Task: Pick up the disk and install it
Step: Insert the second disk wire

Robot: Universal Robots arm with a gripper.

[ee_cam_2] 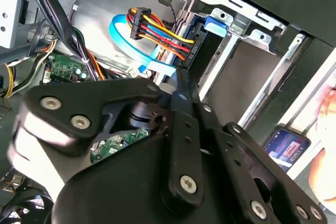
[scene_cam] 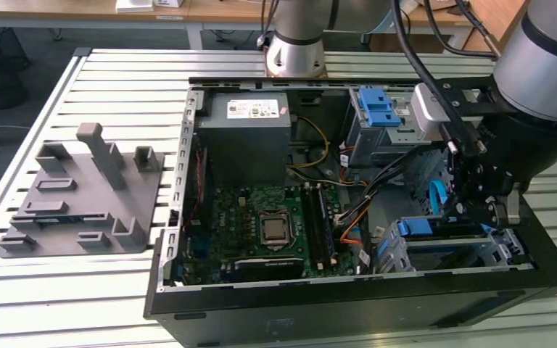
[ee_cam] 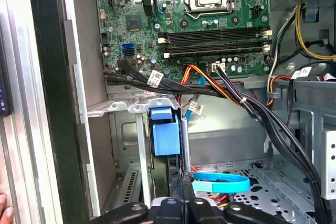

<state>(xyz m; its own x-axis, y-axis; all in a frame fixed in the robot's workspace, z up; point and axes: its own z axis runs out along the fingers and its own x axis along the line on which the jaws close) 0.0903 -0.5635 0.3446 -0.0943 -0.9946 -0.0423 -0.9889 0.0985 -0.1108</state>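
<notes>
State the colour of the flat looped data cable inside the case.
Light blue flat looped data cable, clearest in the first wrist view.

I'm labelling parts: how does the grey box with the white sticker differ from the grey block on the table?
The box sits inside the computer case; the block lies outside it on the slatted table. The box has flat sides and a sticker; the block has upright posts and no sticker. Both are grey.

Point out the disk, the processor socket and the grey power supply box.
disk (scene_cam: 438, 227): exterior view, blue carrier edge in the lower bay.
processor socket (scene_cam: 275, 226): exterior view, metal cover centre.
grey power supply box (scene_cam: 247, 138): exterior view, top panel.
</notes>
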